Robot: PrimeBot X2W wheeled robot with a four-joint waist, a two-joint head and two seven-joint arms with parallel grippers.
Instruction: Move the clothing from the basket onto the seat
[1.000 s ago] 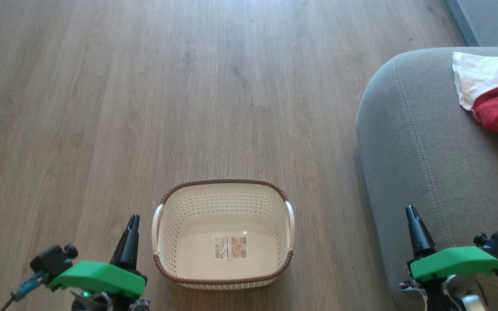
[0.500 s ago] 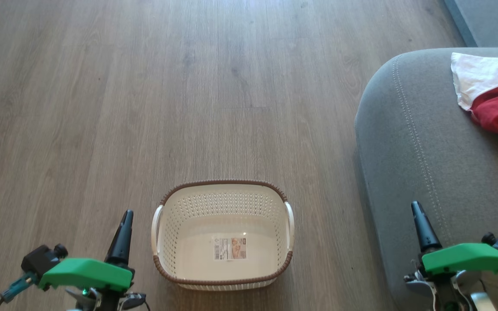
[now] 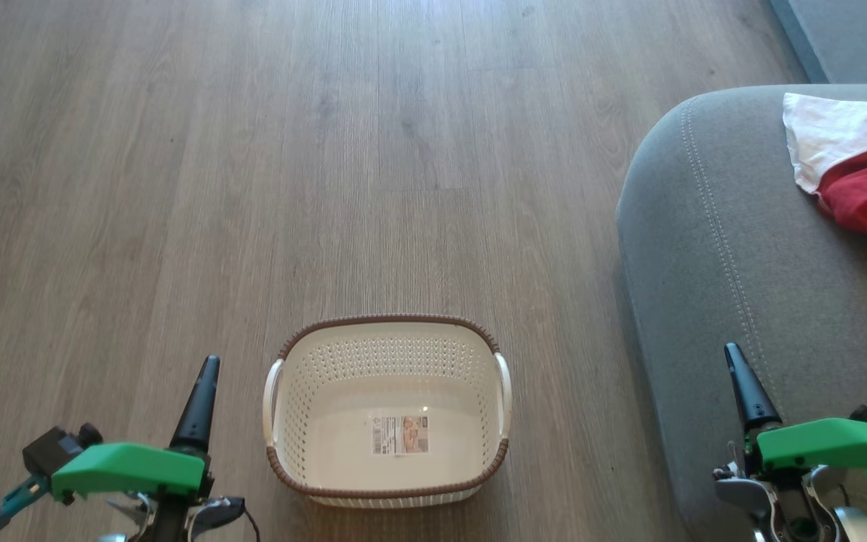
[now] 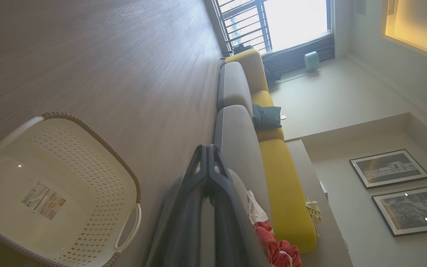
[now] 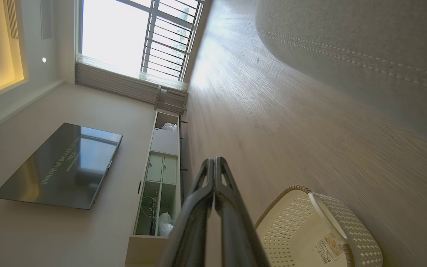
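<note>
The basket point(image 3: 388, 352) stands on the wooden floor point(image 3: 253, 188), in the lower middle of the head view, and the label point(image 3: 400, 434) on its base is in plain sight. The clothing point(image 3: 866, 192), red with a white part, lies on the grey seat point(image 3: 734, 248) at the right edge of this view, well apart from the basket. The left hand point(image 3: 209, 363) is above the floor just beside the left handle of the basket and does not touch it. Its two dark fingers are pressed together and grip nothing. The right hand point(image 3: 732, 350) is over the near part of the seat, far from the clothing. Its fingers are also closed together, with nothing between them.
</note>
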